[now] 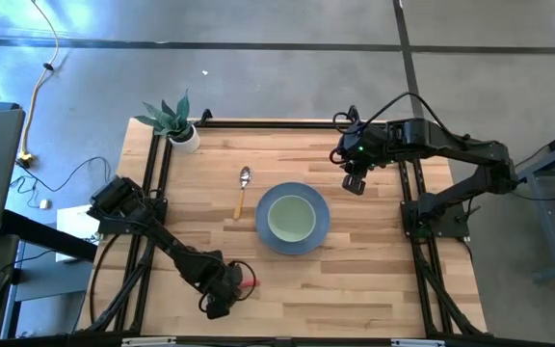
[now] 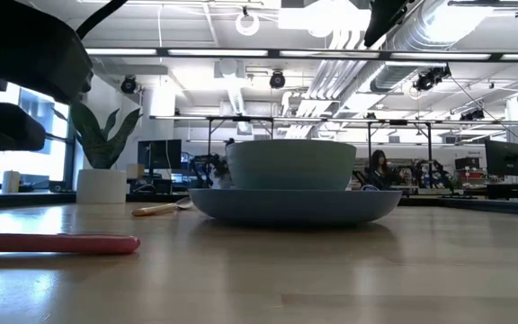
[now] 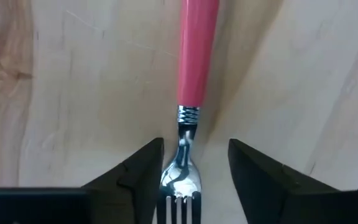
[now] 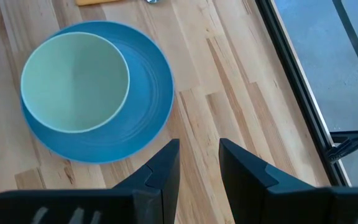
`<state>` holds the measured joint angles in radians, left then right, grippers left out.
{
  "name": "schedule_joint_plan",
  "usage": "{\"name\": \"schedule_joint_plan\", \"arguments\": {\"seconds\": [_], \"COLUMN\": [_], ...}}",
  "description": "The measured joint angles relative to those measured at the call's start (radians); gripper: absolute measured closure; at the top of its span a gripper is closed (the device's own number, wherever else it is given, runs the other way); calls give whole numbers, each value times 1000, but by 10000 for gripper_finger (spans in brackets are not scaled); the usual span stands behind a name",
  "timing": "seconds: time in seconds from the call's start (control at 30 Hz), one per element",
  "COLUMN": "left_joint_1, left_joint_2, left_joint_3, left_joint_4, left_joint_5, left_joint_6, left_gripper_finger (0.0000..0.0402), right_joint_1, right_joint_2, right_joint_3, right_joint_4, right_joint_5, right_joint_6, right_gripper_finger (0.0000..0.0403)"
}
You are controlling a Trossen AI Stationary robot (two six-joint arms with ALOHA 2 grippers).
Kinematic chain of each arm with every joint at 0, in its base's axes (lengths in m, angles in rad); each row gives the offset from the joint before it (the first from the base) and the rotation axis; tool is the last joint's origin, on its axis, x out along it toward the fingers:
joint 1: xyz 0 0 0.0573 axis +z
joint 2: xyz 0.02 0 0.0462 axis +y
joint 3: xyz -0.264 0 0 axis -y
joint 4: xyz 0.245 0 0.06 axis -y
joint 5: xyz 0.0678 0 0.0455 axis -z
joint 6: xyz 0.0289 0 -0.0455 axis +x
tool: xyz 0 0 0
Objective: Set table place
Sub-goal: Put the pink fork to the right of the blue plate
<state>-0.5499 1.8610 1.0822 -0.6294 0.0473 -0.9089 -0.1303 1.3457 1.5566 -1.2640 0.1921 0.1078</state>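
The bench (image 1: 374, 280) fills the middle of the high view, its light planks edged by a black frame. Near its centre sits a blue plate (image 1: 319, 234) with a pale green bowl (image 1: 290, 218) standing on it; nothing shows inside the bowl. Just left of the plate lies a spoon (image 1: 241, 190) with a yellowish handle, bowl end toward the far side. At the far left corner stands a potted plant (image 1: 175, 121) in a white pot.

The left gripper (image 1: 224, 301) is low over the near edge, its fingers (image 3: 143, 174) open on either side of the metal neck of a pink-handled fork (image 3: 197, 50) lying flat, not gripping it; the tines run out of the wrist picture.

The right gripper (image 1: 355, 183) hangs above the far right, fingers (image 4: 164, 168) slightly parted and holding nothing.
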Motion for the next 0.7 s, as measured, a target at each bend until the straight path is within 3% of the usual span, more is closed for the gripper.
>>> {"name": "schedule_joint_plan", "arguments": {"seconds": [0.27,0.43,0.7], "left_joint_1": [1,0,0], "left_joint_2": [2,3,3], "left_joint_3": [-3,-3,-2], "left_joint_4": [-20,-19,-22], "left_joint_5": [-40,-51,-60], "left_joint_6": [3,5,10], "left_gripper_finger": [386,378,397], "right_joint_1": [0,0,0], "right_joint_2": [0,0,0], "right_joint_3": [0,0,0], "right_joint_4": [0,1,1], "right_joint_5": [0,0,0], "right_joint_6": [8,15,23], "right_gripper_finger": [300,300,300]}}
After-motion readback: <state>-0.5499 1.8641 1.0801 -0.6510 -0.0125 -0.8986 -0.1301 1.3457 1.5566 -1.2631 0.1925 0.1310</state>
